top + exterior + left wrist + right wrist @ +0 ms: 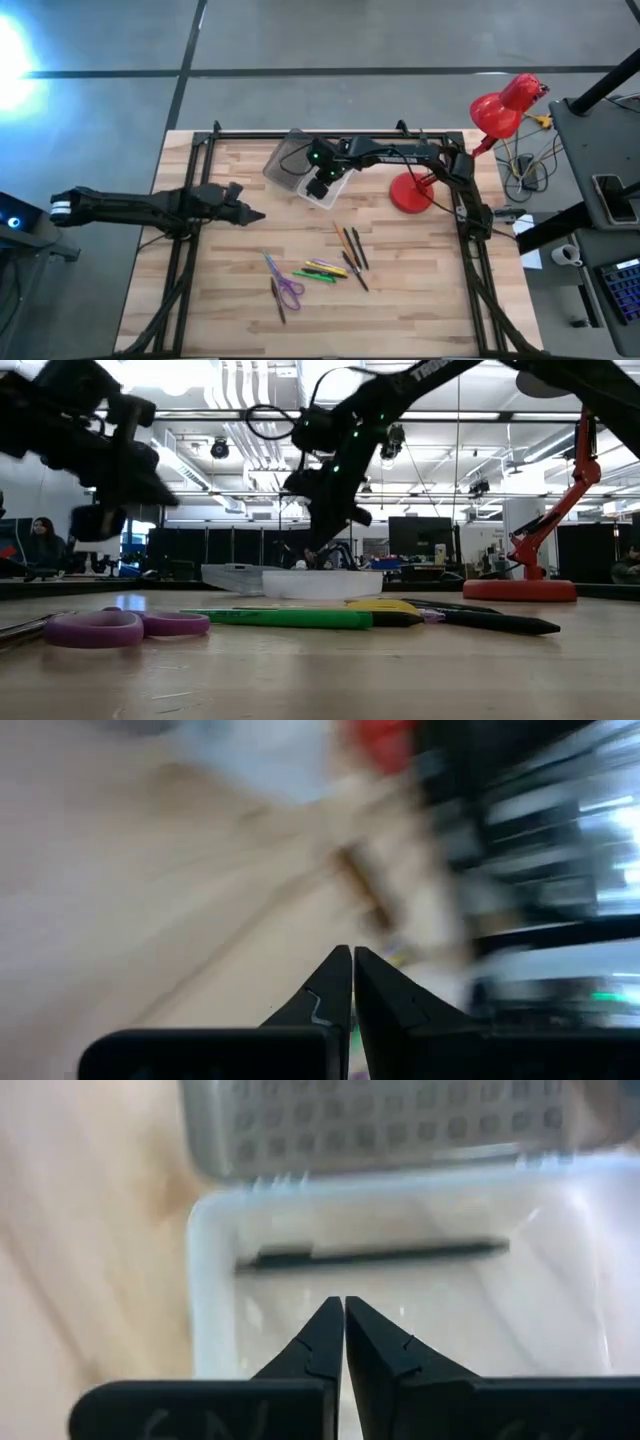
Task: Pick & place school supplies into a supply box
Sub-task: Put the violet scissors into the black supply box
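One dark pen [375, 1255] lay in the supply box [205, 1280] below our closed, empty right tool [344, 1315]; the remaining pens [350, 248] looked light, slippery, best pinched mid-shaft.

Bench [230, 300]: pale wood planks, matt, visible grain. Supply box [215, 1280]: translucent whitish plastic, smooth, slightly glossy; lid [380, 1120] grey, dimpled texture. Scissors [120, 627]: purple plastic handles, satin sheen. Green marker [290, 618]: smooth plastic. Lamp [505, 105]: glossy red finish. Fingers [375, 1355]: matt black.
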